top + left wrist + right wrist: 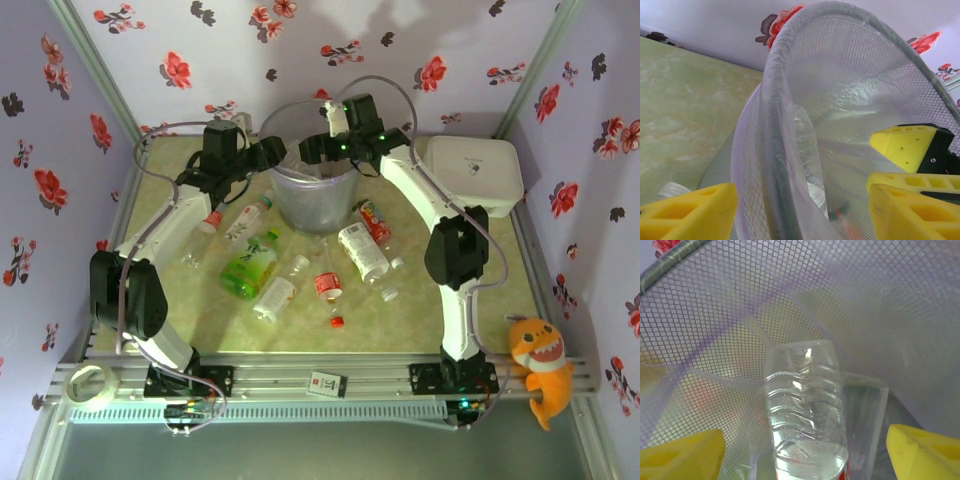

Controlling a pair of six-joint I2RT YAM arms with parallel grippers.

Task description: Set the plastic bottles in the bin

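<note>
Bin (pixel 300 210) grey-lavender mesh; bottle (pixel 807 410) clear; wallpaper (pixel 300 40) lilac, red flowers.

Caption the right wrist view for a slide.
Open right tool over a clear bottle inside the mesh bin.

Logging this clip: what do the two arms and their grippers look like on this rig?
The left arm and right arm have white tubular links joined by bulky black joint housings, on black bases. A thin grey cable loops above each wrist. The left fingers are bright yellow foam-like wedges with moulded recesses, and the right fingers are the same yellow.
</note>
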